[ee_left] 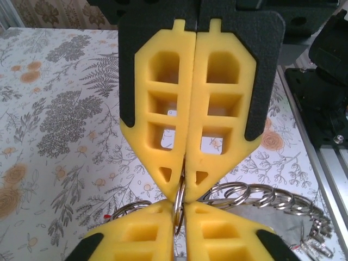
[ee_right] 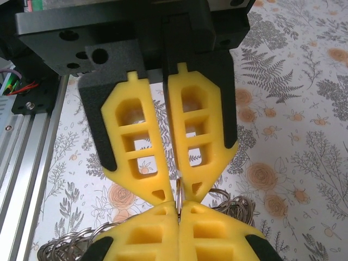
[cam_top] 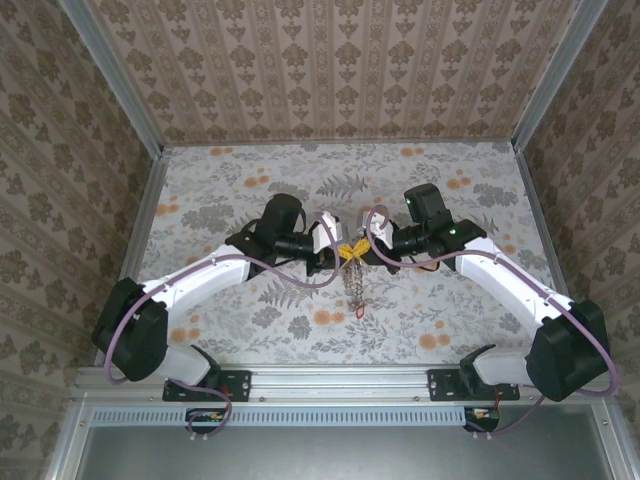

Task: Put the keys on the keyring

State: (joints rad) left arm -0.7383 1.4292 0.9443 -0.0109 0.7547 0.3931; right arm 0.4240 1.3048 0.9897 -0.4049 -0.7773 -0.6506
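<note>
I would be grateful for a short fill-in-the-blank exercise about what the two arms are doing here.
1. The left pincer and the right pincer are both black and ___ in colour.
2. The two pincers meet tip to tip, and each is ___ on the same thin metal ring.
3. The table under them has a print of leaves and ___.

Missing words: yellow; shut; flowers.
</note>
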